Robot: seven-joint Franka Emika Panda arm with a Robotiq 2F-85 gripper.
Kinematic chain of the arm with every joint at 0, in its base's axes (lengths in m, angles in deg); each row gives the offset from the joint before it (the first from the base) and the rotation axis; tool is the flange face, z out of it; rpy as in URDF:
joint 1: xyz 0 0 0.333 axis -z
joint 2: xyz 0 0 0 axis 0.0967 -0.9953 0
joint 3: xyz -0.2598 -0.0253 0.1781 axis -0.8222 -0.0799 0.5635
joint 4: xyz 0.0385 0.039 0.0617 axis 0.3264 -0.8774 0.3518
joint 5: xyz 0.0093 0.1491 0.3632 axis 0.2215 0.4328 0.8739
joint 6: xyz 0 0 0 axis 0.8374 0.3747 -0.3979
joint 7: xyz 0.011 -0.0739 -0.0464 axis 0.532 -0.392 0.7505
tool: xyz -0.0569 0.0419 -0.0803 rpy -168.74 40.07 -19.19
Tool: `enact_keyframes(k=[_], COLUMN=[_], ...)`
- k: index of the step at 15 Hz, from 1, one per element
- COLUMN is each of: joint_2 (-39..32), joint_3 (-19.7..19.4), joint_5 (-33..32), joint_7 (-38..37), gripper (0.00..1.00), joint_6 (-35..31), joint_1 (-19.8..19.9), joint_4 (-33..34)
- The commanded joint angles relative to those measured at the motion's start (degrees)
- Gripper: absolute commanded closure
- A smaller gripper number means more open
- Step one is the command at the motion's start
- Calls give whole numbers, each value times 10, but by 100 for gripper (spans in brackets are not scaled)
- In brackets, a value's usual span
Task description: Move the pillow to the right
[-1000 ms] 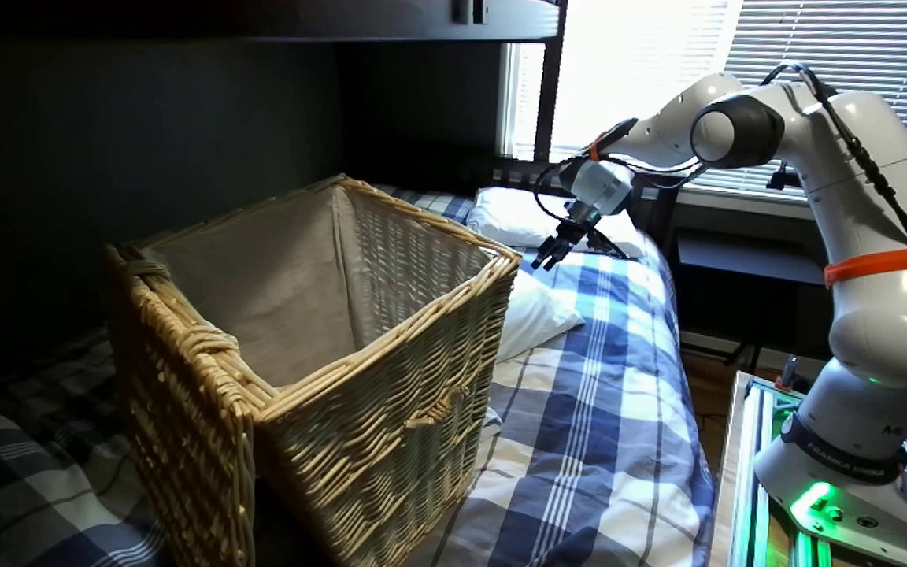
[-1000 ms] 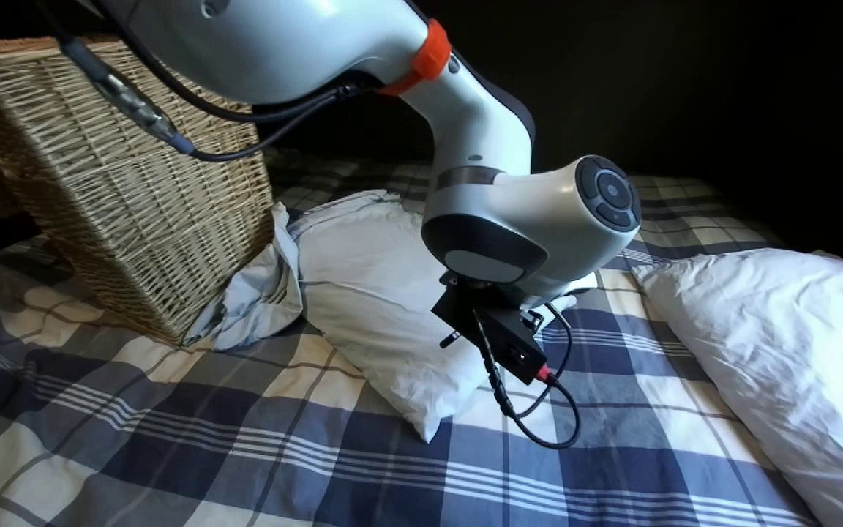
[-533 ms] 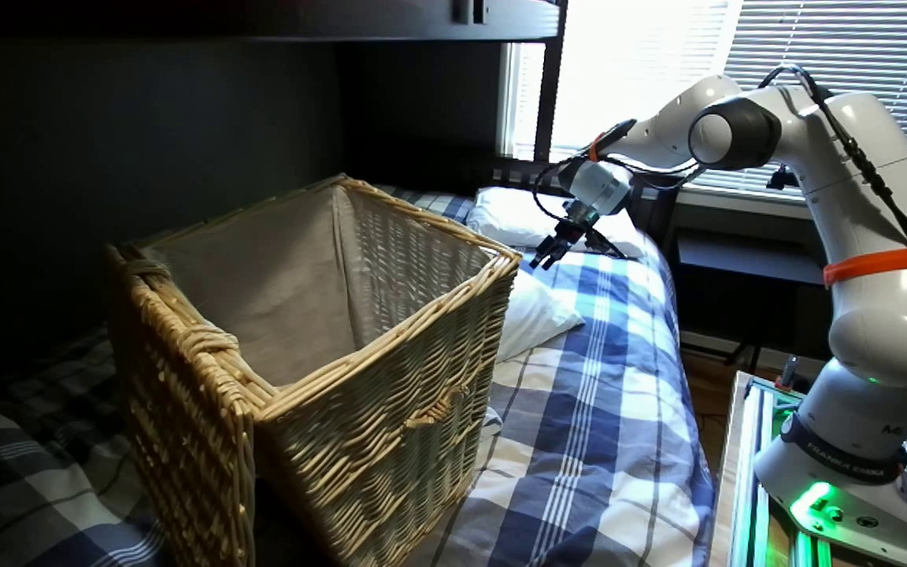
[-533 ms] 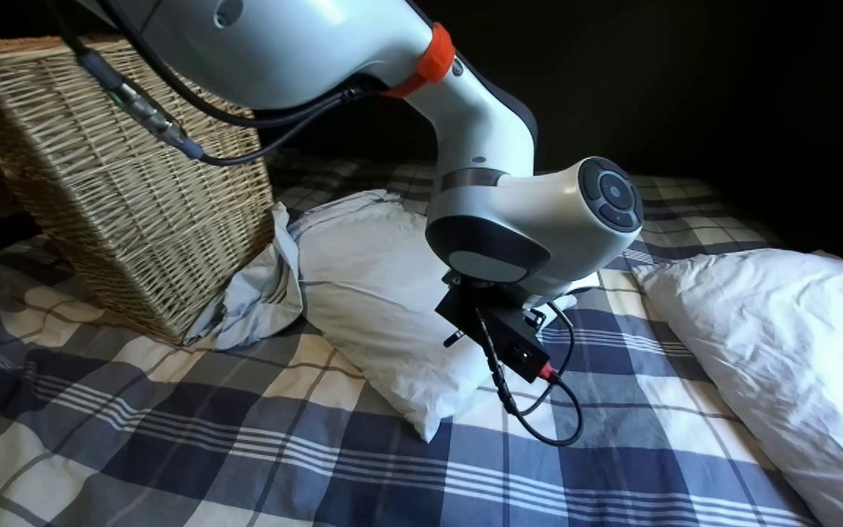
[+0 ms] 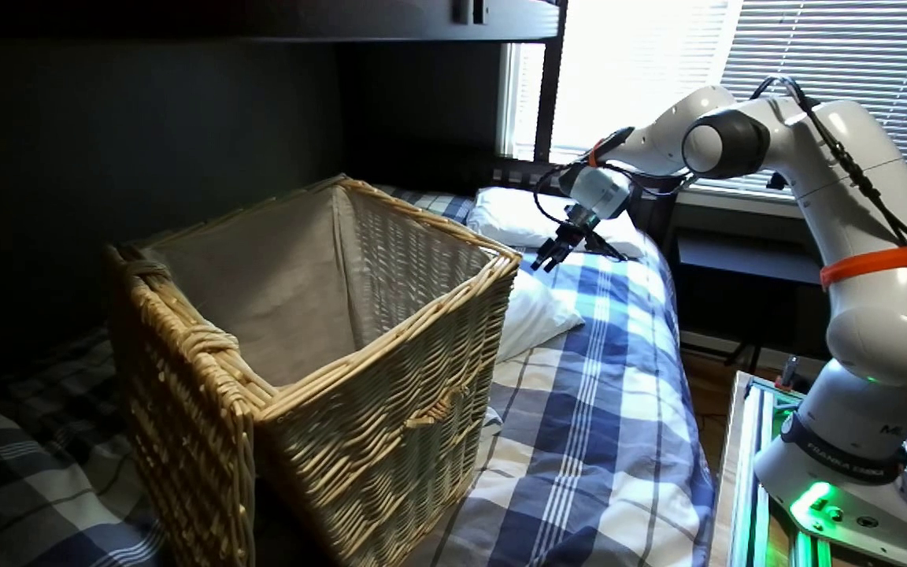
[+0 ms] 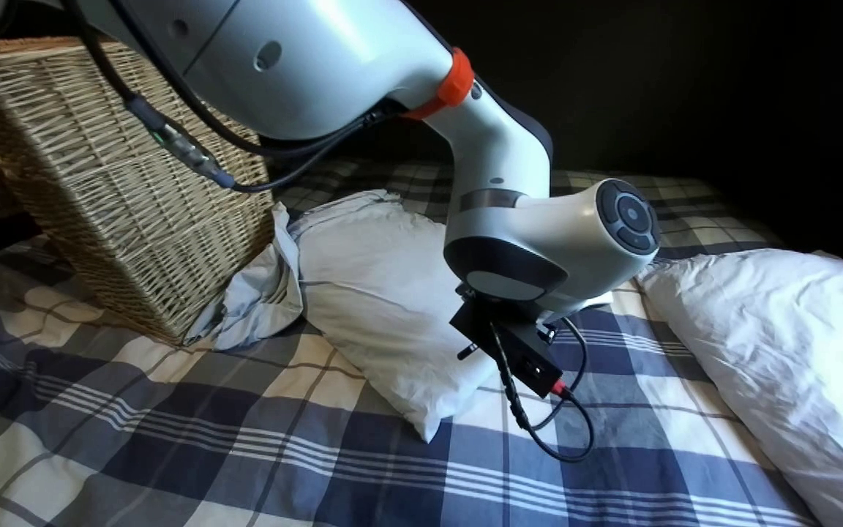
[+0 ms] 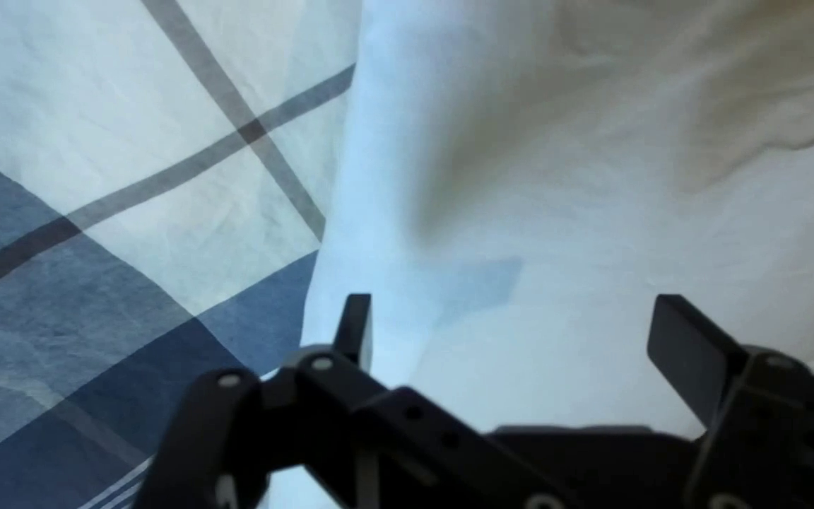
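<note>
The basket (image 5: 375,441) (cloth lining (image 5: 264,299) inside) stands beside the pillow (image 6: 385,307), above which the fingers (image 7: 693,357) hang wide apart, holding nothing.

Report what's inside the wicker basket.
In an exterior view, beige cloth lining shows inside the wicker basket. The near rim hides the bottom, so anything lying there cannot be seen.
</note>
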State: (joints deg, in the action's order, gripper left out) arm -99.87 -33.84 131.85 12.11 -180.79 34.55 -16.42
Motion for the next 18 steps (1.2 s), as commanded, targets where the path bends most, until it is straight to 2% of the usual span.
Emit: enact_keyframes(k=[1,9,18], joint_2=[-58,-151,-239], joint_3=[17,43,87], joint_5=[-8,-7,2], joint_7=[-8,-32,-114], gripper=[0,0,0], joint_6=[27,80,164], joint_1=[27,65,95], joint_4=[68,177,300])
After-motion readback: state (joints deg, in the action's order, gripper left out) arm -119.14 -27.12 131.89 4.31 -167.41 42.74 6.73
